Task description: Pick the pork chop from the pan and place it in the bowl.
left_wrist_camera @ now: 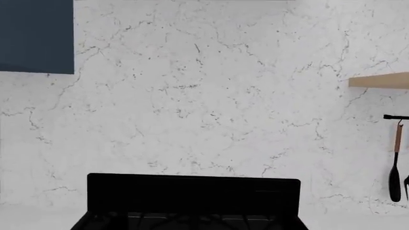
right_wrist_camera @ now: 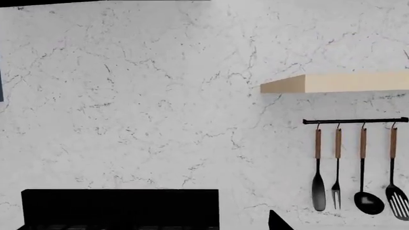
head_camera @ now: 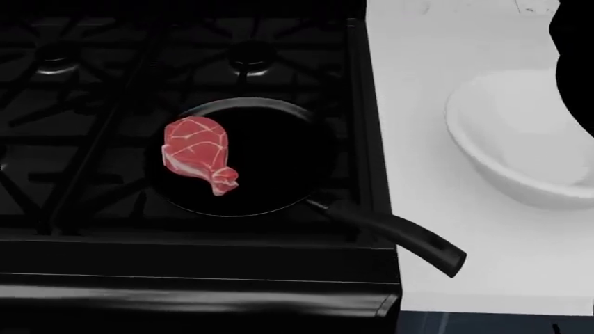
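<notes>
In the head view the pork chop [head_camera: 197,154], red-pink with white marbling and a stubby tail, lies flat in the left half of the black pan [head_camera: 278,156]. The pan sits on the stove's front right burner, its long handle [head_camera: 399,238] reaching out over the counter. The white bowl [head_camera: 515,139] stands on the counter to the right of the pan and holds nothing that I can see. A dark shape [head_camera: 575,62], part of my right arm, covers the bowl's far right rim. Neither gripper's jaws show in any view. Both wrist views face the back wall.
The black stove [head_camera: 111,83] with grates fills the left; its back panel shows in the left wrist view [left_wrist_camera: 191,194] and the right wrist view [right_wrist_camera: 118,208]. The white counter [head_camera: 418,104] lies to the right. A wooden shelf [right_wrist_camera: 338,82] and hanging utensils [right_wrist_camera: 357,167] are on the marble wall.
</notes>
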`<state>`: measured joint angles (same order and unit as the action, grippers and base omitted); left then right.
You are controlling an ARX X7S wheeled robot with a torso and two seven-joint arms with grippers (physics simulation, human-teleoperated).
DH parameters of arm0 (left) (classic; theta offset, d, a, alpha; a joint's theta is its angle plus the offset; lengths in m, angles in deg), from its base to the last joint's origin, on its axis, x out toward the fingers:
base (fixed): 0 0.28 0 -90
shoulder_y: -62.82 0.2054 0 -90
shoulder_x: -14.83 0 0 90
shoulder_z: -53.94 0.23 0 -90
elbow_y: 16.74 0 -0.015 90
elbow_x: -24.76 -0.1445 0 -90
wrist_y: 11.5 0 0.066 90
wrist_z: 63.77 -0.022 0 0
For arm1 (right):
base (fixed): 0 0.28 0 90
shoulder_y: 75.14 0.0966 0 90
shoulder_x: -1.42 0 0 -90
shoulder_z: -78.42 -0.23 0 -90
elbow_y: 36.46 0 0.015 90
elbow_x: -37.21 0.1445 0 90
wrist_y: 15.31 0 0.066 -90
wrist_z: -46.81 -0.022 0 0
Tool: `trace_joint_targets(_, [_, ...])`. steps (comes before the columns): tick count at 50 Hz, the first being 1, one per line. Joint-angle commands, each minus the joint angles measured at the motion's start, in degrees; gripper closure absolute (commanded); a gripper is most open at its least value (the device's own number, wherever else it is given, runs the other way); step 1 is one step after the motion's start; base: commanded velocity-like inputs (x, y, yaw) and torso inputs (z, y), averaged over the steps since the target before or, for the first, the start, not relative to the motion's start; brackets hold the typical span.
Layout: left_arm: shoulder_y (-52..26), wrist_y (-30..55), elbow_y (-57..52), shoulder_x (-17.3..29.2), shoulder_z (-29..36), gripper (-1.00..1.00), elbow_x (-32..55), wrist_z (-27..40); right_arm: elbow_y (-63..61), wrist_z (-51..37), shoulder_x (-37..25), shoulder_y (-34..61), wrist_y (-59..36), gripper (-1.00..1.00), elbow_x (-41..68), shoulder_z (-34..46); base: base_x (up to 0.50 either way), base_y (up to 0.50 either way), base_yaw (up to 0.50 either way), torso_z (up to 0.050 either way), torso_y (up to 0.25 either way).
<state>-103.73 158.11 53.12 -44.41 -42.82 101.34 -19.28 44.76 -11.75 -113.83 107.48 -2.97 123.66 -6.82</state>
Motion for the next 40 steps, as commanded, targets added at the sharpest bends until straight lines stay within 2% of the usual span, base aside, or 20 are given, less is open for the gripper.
trace_joint_targets(1, [1.5, -1.7, 0.0, 0.9, 0.8, -1.00, -0.9, -1.4, 0.1, 1.2, 0.0, -0.9, 1.2, -1.00, -0.7, 0.9, 0.50, 0.00, 0.00, 0.000, 0.000])
trace_joint_targets(28, [2.3, -2.8, -1.5, 1.9, 0.0, -1.00, 2.0, 0.1, -1.2, -1.3, -1.1, -1.1, 1.6, -1.00, 3.1, 1.0, 0.47, 0.00, 0.00, 0.000, 0.001])
trace_joint_targets(40, [2.5, -3.2, -1.6, 2.7, 0.5, -1.00, 2.1, 0.1, -0.9, -2.7, -1.2, -1.3, 2.0, -1.00, 4.6, 1.3, 0.18, 0.00, 0.00, 0.000, 0.002])
